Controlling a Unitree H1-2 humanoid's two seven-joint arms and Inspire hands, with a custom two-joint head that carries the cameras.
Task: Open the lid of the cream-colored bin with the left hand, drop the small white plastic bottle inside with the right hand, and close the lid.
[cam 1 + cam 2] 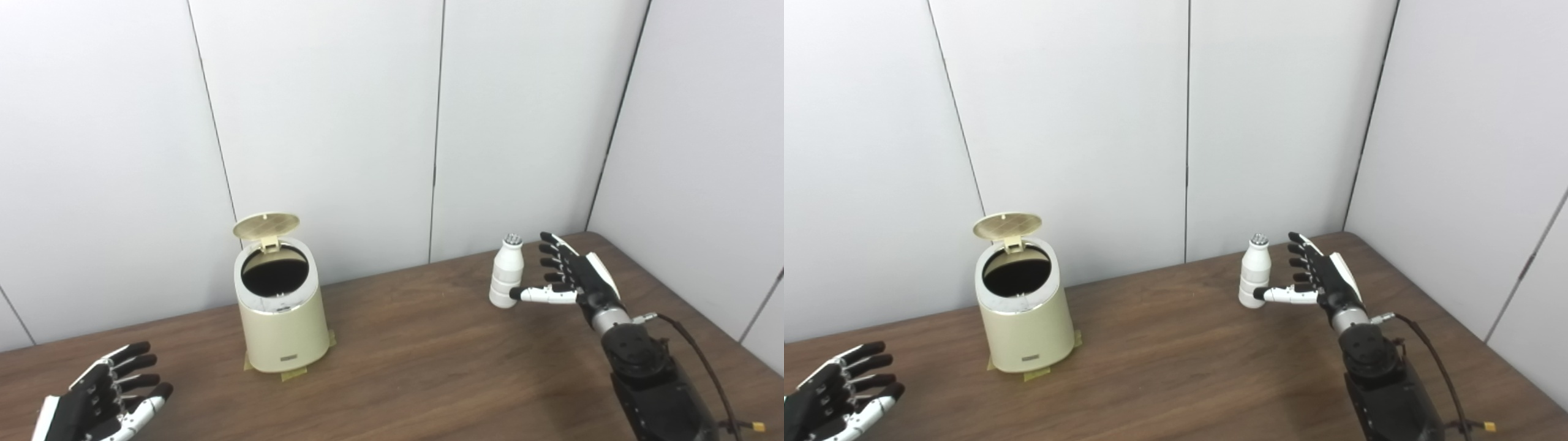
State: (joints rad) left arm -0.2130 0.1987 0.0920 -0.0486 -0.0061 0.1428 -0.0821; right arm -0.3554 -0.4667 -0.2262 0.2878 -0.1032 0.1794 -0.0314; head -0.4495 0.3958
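Lid (266, 225) is already up on the bin (283, 312), center-left. Bottle (507, 271) stands on the worktop (429, 361), right hand (572, 275) spread beside it, thumb touching, no grip yet. Left hand (110, 392) idles, fingers apart, lower left. Drop and close remain.

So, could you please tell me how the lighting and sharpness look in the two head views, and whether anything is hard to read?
Left eye view: light is soft and even, with faint shadows on the table; the bin interior is just black. Right eye view: the same flat light, slightly soft focus; the bottle looks washed out against the pale wall, and the left hand is cut by the frame edge.
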